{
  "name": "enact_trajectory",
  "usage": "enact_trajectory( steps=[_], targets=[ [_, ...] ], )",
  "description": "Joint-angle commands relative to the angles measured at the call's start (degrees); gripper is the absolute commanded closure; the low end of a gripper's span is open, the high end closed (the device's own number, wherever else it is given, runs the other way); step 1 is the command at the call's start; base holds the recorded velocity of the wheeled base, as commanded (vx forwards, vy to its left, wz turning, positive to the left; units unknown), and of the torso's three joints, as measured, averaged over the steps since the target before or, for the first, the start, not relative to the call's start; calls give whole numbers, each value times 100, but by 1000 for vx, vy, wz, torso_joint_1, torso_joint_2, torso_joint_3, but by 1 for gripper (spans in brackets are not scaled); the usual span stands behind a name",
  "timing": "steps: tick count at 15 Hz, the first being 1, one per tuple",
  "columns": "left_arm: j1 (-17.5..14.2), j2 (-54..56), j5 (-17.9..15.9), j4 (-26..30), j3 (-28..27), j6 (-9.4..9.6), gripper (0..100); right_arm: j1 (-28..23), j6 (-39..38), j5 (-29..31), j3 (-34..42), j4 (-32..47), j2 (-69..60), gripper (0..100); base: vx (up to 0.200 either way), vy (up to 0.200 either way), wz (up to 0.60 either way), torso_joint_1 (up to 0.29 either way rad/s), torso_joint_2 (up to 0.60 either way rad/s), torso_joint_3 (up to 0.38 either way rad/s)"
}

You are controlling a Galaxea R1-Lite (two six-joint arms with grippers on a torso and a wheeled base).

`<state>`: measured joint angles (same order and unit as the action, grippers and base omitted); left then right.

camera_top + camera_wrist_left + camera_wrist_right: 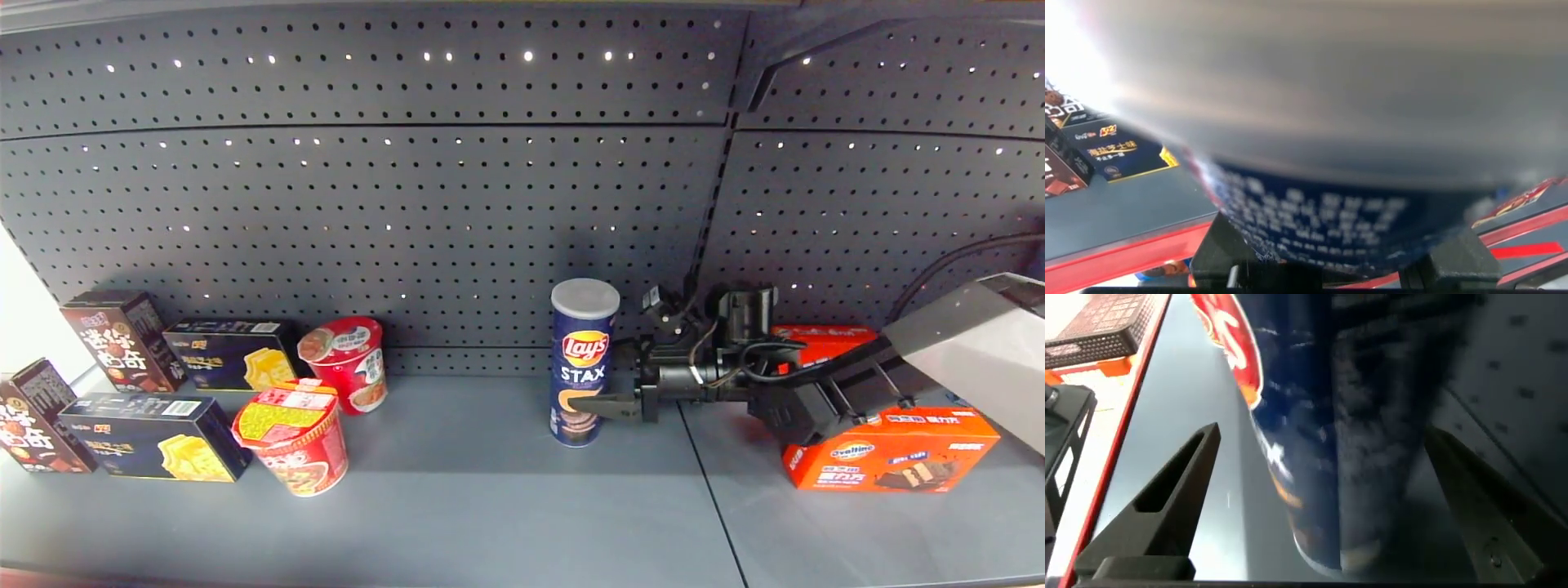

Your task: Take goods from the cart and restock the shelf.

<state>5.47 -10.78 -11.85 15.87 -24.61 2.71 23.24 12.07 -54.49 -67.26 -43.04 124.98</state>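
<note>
You see the right end effector (580, 396) with jaws apart, straddling the upright chips can (584, 335) on the shelf (457, 490).

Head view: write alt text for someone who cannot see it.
The right gripper sits open around an upright blue chip can on a grey shelf. Snack boxes and two red noodle cups stand to the left, orange boxes to the right.

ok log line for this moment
right gripper: open, astride chips can, gaps both sides | chips can: upright on shelf | left wrist view: blue printed item close up, grip unclear
</note>
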Motion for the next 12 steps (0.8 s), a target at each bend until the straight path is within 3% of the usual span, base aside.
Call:
enact_trajectory(
  steps=[1, 6, 7, 10, 12],
  targets=[
    [-2, -12, -2, 4, 9, 2, 100, 111, -12, 0, -262, -2, 334, 0, 0, 0, 0, 0, 0, 0],
    [-20, -12, 7, 4, 18, 2, 100, 181, -20, -9, -543, -20, 668, 0, 0, 0, 0, 0, 0, 0],
    [-20, -3, 7, 4, 18, 2, 100, 190, -38, -18, -534, -72, 642, 100, 0, 0, 0, 0, 0, 0],
    [-20, 14, 7, 4, 71, 2, 100, 217, -64, 70, -183, -29, 211, 100, 0, 0, 0, 0, 0, 0],
    [6, -12, -19, -5, 71, 11, 100, 304, -73, 483, 318, -29, -334, 100, 0, 0, 0, 0, 0, 0]
  ],
)
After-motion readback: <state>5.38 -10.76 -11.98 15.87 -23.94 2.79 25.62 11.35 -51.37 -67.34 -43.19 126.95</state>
